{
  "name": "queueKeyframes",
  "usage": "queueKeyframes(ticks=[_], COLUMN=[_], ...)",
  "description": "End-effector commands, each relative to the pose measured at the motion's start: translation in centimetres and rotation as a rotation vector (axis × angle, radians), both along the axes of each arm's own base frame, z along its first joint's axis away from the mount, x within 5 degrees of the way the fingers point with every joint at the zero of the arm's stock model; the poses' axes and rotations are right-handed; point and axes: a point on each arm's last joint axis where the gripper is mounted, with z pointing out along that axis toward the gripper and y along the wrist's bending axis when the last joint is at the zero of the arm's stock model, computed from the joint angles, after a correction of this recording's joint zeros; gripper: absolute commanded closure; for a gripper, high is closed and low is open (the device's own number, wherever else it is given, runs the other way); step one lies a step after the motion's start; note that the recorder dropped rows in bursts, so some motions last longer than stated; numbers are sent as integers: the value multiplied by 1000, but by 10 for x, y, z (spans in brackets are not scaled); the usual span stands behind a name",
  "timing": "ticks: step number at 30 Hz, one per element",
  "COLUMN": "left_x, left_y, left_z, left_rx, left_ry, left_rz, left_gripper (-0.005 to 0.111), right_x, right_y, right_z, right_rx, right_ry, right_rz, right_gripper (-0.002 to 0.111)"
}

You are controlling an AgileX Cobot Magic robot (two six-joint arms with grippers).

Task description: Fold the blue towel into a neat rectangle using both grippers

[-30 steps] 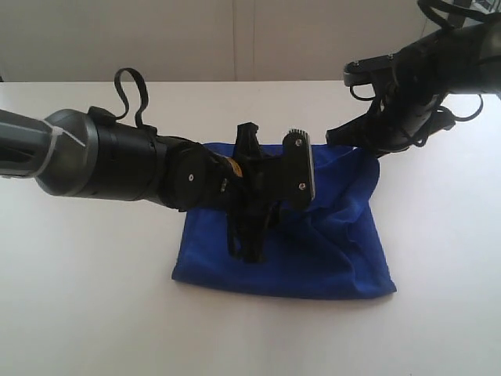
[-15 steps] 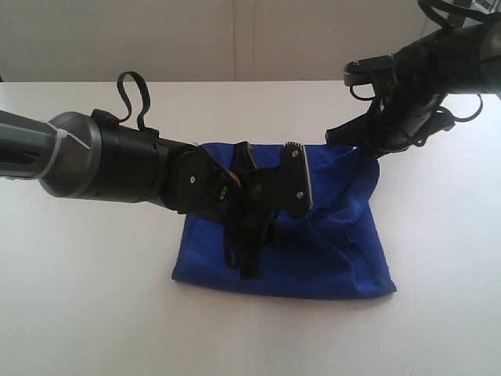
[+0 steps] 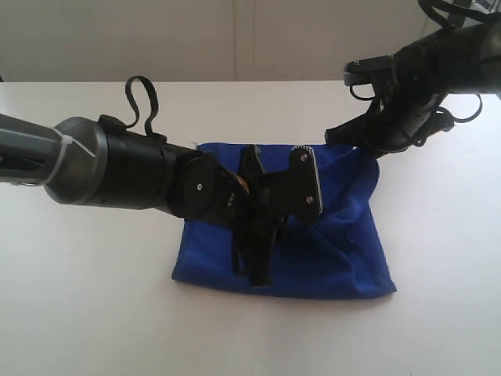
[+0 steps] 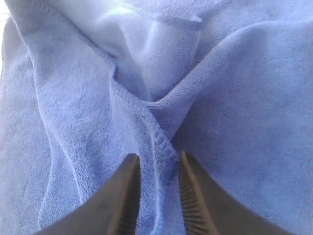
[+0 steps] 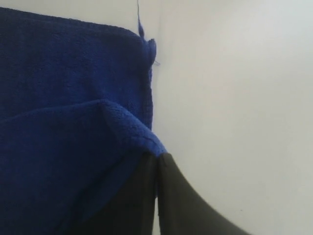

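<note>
Surface (image 3: 86,313): plain white, filling most of the exterior view, with a pale wall behind it.
Towel (image 3: 337,251): deep blue, lying on the surface at centre and lower centre of the exterior view. It is rumpled and roughly four-sided, and its upper right corner is raised off the surface.
Left arm (image 3: 117,168): a thick grey and black arm that comes in from the left edge and reaches across over the towel's left half.
Right arm (image 3: 446,63): black, in the upper right corner, bending down toward the towel's upper right corner.
Left gripper (image 4: 156,161): pointing down into the creased cloth near the towel's middle.
Left jaws: parted by a narrow gap, with a stitched hem ridge running between them. It is not clear that they press it.
Right gripper (image 5: 156,159): at the towel's raised corner, beside bare surface.
Right jaws: closed together, pinching that corner so that a fold of cloth stands up from the layer below.
Cable (image 3: 141,98): a black loop standing up from the left arm.
</note>
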Motion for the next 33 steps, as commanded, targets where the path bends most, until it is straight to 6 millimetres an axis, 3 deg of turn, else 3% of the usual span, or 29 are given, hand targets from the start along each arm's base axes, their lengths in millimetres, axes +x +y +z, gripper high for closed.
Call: queueKeyframes(ticks=[1,8,14,26,29,33], left_x=[-2,-2,-1,2,3,4], left_y=[-2,-2,-3,-5,-5,-5], left_z=[0,0,-12,-9,-9,-6], left_rx=[-9,-12,12,-19,-25,-37], left_ry=[6,1,19,-21,-27,-41], left_rz=[4,6,5,18,21,24], left_gripper=[73,73,73,74,82,101], right_x=[2,2,2,2,2,2], right_y=[-2,-2,-2,-2,-2,-2], right_z=[3,3,3,3,3,3], right_rx=[4,4,6,8,8,9], right_ry=[-13,-13,-13,-12,-12,-10], right_rz=[-1,-1,-2,-3,-3,-4], right_gripper=[108,108,108,108,108,108])
